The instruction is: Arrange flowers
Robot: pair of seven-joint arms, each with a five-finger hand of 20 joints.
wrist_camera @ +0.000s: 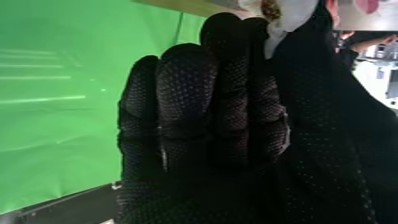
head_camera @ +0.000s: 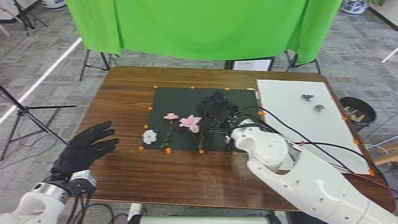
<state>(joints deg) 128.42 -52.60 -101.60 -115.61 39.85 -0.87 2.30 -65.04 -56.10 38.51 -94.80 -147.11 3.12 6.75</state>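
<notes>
Flowers on dark mat [head_camera: 182, 95]: white flower [head_camera: 149, 136] at near-left corner, pink flower [head_camera: 171, 116] and lily [head_camera: 190, 123] farther in, probably staggered for spacing. Right hand [head_camera: 216, 110] at pale bloom [wrist_camera: 275, 14], can't tell if clamped. Left hand [head_camera: 82, 151] spread, tabletop's left edge, likely giving room

The cloth [head_camera: 209, 30] is bright green, the table [head_camera: 187, 182] is brown, the mat [head_camera: 178, 99] is dark (its edge has orange spots [head_camera: 169, 150]), two flowers [head_camera: 189, 122] are pink, one flower [head_camera: 149, 136] is white.

Two pink flowers [head_camera: 190, 123] on dark mat [head_camera: 183, 144].
</notes>
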